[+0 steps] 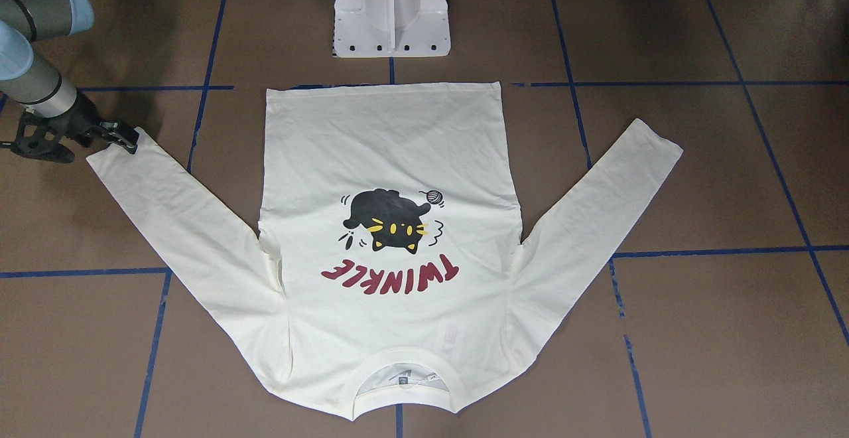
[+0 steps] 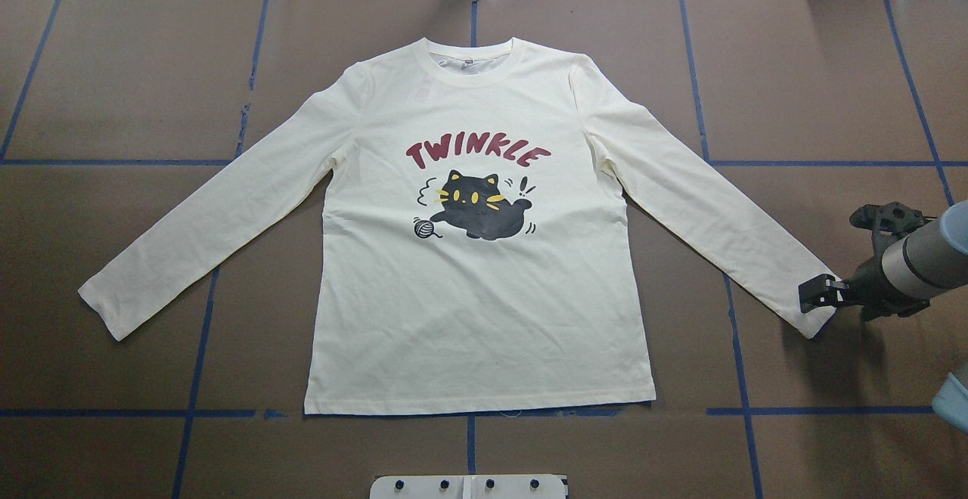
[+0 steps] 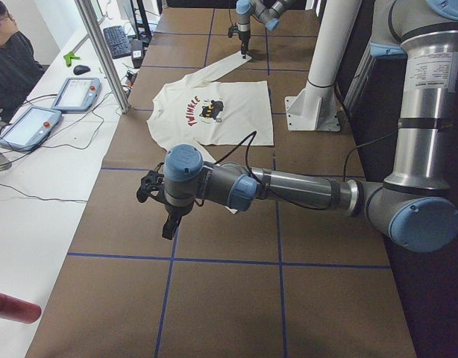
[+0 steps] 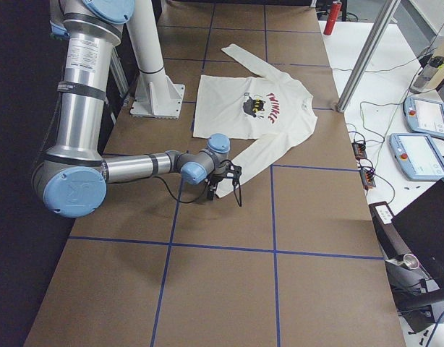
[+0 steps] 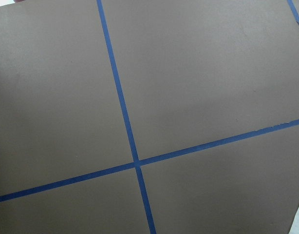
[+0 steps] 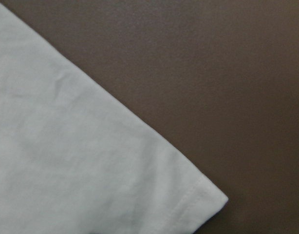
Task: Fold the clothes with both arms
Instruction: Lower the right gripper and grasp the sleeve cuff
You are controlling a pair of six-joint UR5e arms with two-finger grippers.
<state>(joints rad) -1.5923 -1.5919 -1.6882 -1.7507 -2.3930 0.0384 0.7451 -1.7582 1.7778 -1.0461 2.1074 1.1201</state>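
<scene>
Nearest the robot, at 6 o'clock in the overhead view, the white metal pedestal base (image 2: 469, 486) sits on the brown paper-covered worktop (image 2: 113, 91), which is marked into squares by blue tape lines (image 2: 198, 348).

Just beyond it lies the straight hem of the cream-white long-sleeved shirt (image 2: 484, 317). The shirt is spread flat in the middle of the worktop, printed side up, with the hem toward the robot and the collar at 12 o'clock. Its sleeves run out and back toward the robot, one cuff at about 8 o'clock and the other at about 4 o'clock.

At the 4 o'clock cuff the grey metal right arm (image 2: 919, 261), with light blue joint caps, comes in low from the 3 o'clock edge. Its black right pincer (image 2: 820, 295) has its tip at the end of that cuff. Whether the fingers are apart or pressed together cannot be told. The right wrist camera sees only the cuff corner (image 6: 203, 204) lying flat on the brown surface.

The grey metal left arm (image 3: 303, 190) shows only in the side view from the robot's left. It reaches out past the 8 o'clock sleeve, and its black left pincer (image 3: 168, 230) points down over bare worktop. Its fingers cannot be judged from there, and its wrist camera sees only brown paper and a tape crossing (image 5: 136, 164).

Farther out, mid-chest, come the small grey yarn ball (image 2: 425, 229), the black cat (image 2: 478, 212) and, above it, the dark red word "TWINKLE" (image 2: 476, 154). The round collar (image 2: 476, 60) lies farthest away.
</scene>
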